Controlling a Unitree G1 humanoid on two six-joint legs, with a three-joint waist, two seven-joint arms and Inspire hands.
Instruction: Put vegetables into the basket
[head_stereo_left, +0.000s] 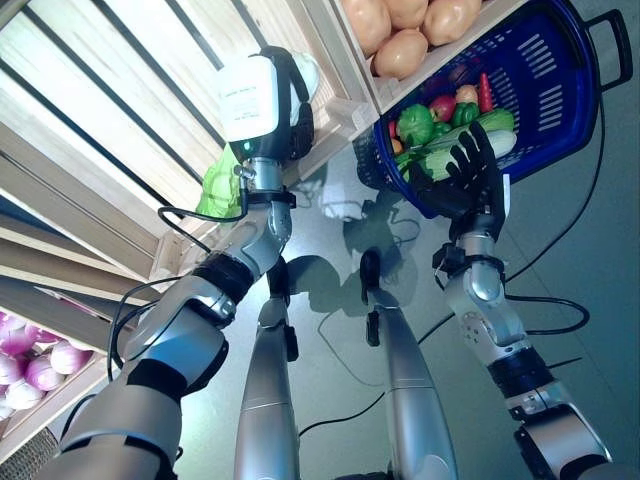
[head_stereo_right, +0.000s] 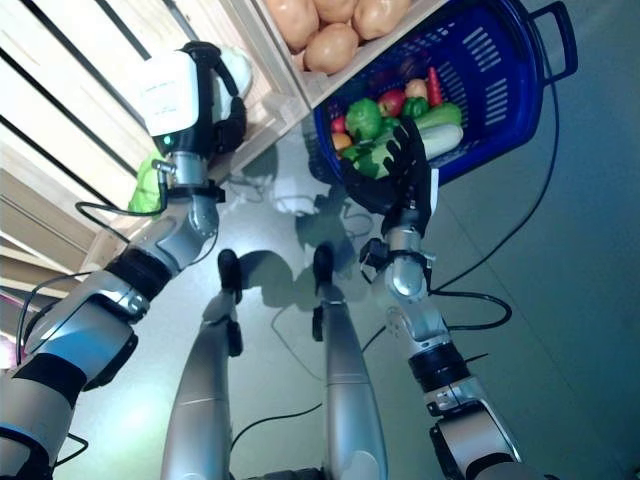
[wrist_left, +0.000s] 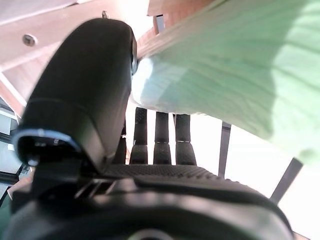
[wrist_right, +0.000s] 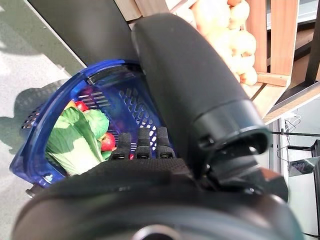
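With the left robot hand curled on the pale green leafy cabbage at the slatted wooden shelf, carry it level to the blue plastic basket, clearing the right robot hand spread at the basket's near rim.

Blue perforated basket with green, red, orange vegetables; tan potatoes, pale wood shelf, purple-white onions.

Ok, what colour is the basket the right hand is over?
Blue, a slotted plastic basket with a dark handle; clearest in the left eye view.
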